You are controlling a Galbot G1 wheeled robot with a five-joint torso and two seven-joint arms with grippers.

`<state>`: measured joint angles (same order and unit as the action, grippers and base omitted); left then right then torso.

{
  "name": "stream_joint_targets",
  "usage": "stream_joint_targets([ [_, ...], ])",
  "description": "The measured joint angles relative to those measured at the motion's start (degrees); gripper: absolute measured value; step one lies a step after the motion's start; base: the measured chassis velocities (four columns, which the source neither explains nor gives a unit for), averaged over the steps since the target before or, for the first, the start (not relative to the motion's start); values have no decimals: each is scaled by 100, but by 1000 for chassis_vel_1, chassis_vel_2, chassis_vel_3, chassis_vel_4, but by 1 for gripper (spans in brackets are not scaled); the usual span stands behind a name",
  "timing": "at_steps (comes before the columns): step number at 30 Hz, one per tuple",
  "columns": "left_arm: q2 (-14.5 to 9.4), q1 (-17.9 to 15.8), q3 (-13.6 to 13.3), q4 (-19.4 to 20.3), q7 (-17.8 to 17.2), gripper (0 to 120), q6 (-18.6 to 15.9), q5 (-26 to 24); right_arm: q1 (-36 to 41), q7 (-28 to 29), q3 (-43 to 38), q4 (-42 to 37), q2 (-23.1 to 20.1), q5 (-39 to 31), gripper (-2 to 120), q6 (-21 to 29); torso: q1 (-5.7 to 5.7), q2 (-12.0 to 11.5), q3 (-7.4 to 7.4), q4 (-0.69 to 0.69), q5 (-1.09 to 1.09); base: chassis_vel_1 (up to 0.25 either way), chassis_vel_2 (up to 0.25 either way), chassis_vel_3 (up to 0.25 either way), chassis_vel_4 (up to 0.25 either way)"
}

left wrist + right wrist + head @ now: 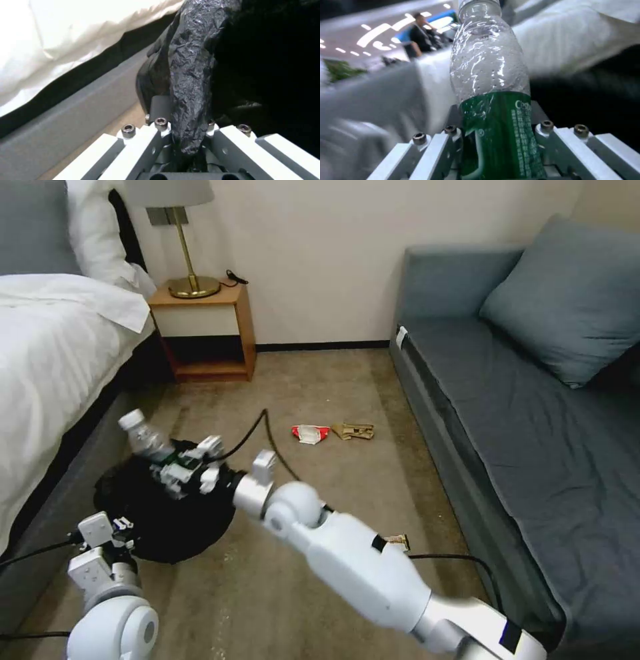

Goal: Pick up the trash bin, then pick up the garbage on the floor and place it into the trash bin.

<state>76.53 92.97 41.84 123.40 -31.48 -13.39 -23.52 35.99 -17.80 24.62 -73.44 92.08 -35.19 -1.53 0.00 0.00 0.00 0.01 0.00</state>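
Your right claw (pixel 175 465) grips the bottle (pixel 143 435) over the bin (pixel 160 513), lower left of frame; left claw (pixel 186 140) pinches its liner. Release off-center and the bottle could bounce out.

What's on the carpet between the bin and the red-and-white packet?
In the head view, a black cable crosses the carpet between the trash bin and the red-and-white packet; otherwise it's bare.

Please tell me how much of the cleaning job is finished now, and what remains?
Done: the left gripper is shut on the trash bin liner rim. In hand: the right gripper holds the bottle over the bin, not yet dropped. Left: the red-and-white packet and brown paper scrap lie on the carpet.
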Motion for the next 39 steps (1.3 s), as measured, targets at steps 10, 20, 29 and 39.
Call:
stream_joint_targets([
  [10, 4, 123, 5, 111, -9, 3, 18, -3, -36, 255, -218, 1129, 27, 615, 27, -614, 0, 0, 0, -2, 0, 0, 0, 0, 0],
  [20, 13, 39, 12, 19, -12, 3, 88, 3, 149, 335, -218, 748, 10, 824, 25, -471, 0, -1, 0, -1, 0, 0, 0, 0, 0],
  [29, 39, -94, -3, -161, -12, 3, 103, -18, 171, 424, 34, 273, -40, 755, 30, -357, 0, -1, 0, -1, 0, 0, 0, 0, 0],
  [39, 98, -130, -70, -213, -7, 3, 115, -5, 176, 622, 172, 17, -204, 725, 69, -257, 0, 0, 0, -1, 0, 0, 0, 0, 0],
])
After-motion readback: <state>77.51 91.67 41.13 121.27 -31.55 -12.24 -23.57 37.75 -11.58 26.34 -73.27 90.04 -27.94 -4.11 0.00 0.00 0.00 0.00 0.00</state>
